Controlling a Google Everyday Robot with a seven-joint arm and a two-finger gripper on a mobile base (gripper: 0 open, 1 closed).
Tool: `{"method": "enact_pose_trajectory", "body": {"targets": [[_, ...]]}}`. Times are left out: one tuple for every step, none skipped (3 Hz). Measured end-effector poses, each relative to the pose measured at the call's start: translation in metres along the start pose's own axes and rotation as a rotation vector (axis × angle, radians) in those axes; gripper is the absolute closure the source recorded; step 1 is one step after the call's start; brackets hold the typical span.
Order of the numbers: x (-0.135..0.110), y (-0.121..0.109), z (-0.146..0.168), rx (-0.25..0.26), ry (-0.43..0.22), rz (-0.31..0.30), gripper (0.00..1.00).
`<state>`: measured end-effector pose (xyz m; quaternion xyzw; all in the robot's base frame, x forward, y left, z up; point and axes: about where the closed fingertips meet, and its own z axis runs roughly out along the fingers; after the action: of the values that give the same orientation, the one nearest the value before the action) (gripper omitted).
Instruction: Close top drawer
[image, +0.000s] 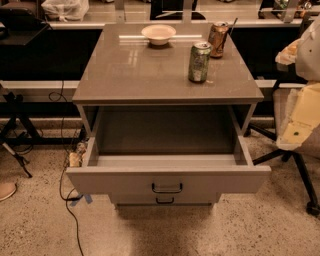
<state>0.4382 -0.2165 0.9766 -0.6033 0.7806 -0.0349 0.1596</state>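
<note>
The top drawer of the grey cabinet stands pulled far out toward me. Its flat grey front carries a small dark wire handle at the centre. Its deep grey box is open to view and looks empty. My arm shows as pale cream and white parts at the right edge of the camera view, and its lower end, the gripper, hangs right of the drawer's right front corner, apart from it and well above the height of the drawer box.
The cabinet top holds a pale bowl, a green can and a brown can. A lower drawer's handle shows beneath. Chair legs with a castor stand right; cables and stand legs lie left.
</note>
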Motion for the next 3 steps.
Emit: {"method": "enact_pose_trajectory", "body": {"targets": [[0.000,0.000,0.000,0.000,0.000,0.000,0.00],[0.001,-0.001,0.001,0.005,-0.008,0.016,0.00],[0.014,0.002,0.033,-0.056,-0.054,0.106,0.00]]}}
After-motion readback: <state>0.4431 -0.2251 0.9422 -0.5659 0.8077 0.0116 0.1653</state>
